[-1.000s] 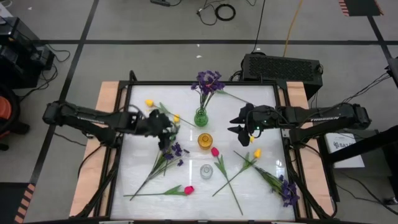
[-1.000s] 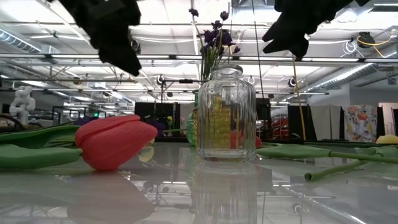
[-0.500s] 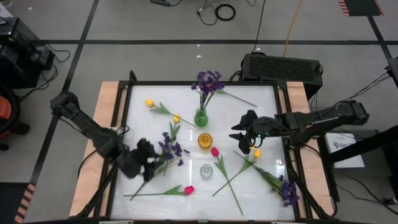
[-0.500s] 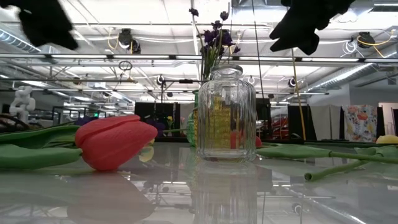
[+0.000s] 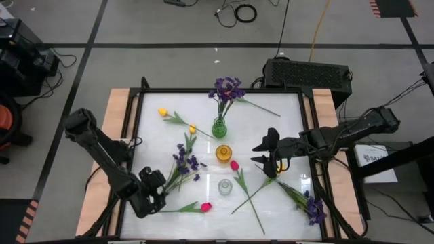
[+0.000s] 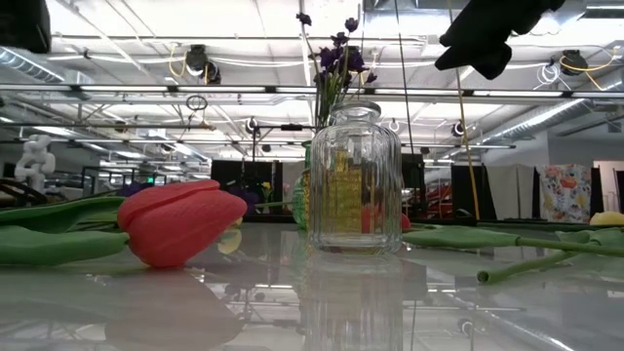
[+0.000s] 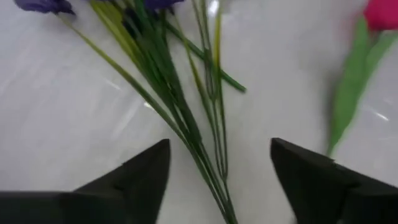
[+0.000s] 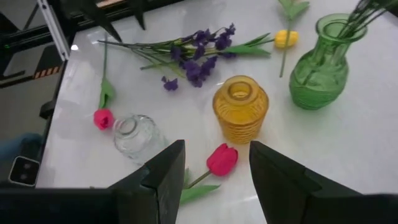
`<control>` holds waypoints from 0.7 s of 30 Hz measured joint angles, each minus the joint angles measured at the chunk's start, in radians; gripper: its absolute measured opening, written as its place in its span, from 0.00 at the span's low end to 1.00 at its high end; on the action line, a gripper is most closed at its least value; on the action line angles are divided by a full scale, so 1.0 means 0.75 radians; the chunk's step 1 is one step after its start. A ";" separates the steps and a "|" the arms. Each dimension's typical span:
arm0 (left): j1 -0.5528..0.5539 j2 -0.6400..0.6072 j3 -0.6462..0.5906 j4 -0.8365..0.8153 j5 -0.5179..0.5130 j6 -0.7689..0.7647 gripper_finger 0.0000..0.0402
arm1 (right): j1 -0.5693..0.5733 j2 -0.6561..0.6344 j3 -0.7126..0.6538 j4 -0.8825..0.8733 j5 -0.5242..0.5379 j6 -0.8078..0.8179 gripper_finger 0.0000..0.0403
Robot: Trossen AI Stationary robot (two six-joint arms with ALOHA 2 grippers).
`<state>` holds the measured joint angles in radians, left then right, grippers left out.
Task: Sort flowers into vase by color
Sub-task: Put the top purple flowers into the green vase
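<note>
Glossy white worktop (image 5: 203,108), seen from above: one bunch of purple sprigs (image 5: 228,89) already stands in the green vase (image 5: 219,127), well ahead of both my jaws. That is all that looks sorted, as far as I can judge. The amber vase (image 5: 224,153) and clear vase (image 5: 224,186) hold nothing. Left to do: loose purple sprigs (image 5: 184,161) just ahead of my left jaws (image 5: 150,193), a pink-red tulip (image 5: 205,206) beside them, two yellow tulips (image 5: 163,112) farther off, a second pink-red tulip (image 5: 234,165) and more flowers lying near my right jaws (image 5: 270,150).

Low view: clear vase is ribbed glass, squat, narrow-necked; the near tulip head is smooth and plump. My right jaws hang high above the worktop.

Left wrist view: my left jaws stand wide apart, empty, low over the thin, wiry green stems (image 7: 186,118) of the purple sprigs, which run between my fingers (image 7: 143,177). A broad flat tulip leaf (image 7: 348,99) lies off to one side.

Right wrist view: my right jaws are apart, gripping nothing, poised above the second tulip, which shows between my fingers (image 8: 165,171). Amber vase is ridged and bulbous, just beyond it; the green one is ribbed and flared at the lip.
</note>
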<state>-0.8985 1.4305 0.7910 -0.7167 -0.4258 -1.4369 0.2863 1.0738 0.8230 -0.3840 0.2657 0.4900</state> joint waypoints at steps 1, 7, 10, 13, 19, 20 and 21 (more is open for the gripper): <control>0.001 0.021 0.000 0.002 -0.010 -0.013 0.80 | 0.008 0.004 0.000 -0.001 0.000 0.000 0.42; 0.002 0.130 0.000 0.020 -0.079 -0.096 0.98 | 0.033 0.034 0.000 -0.002 0.000 -0.005 0.42; 0.011 0.191 0.000 0.016 -0.101 -0.117 0.97 | 0.033 0.043 0.000 -0.002 0.000 -0.012 0.42; 0.013 0.230 0.000 0.006 -0.137 -0.160 0.97 | 0.032 0.045 0.000 -0.003 0.000 -0.020 0.42; 0.021 0.268 0.001 -0.006 -0.136 -0.169 0.95 | 0.032 0.050 0.000 -0.003 0.001 -0.019 0.42; 0.021 0.273 0.001 -0.006 -0.135 -0.168 0.94 | 0.032 0.050 0.000 -0.003 0.001 -0.019 0.42; 0.021 0.279 0.001 -0.006 -0.134 -0.168 0.91 | 0.032 0.051 0.000 -0.003 0.000 -0.019 0.42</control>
<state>-0.8829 1.6397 0.7918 -0.7212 -0.5263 -1.5627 0.3103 1.1122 0.8230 -0.3861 0.2659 0.4759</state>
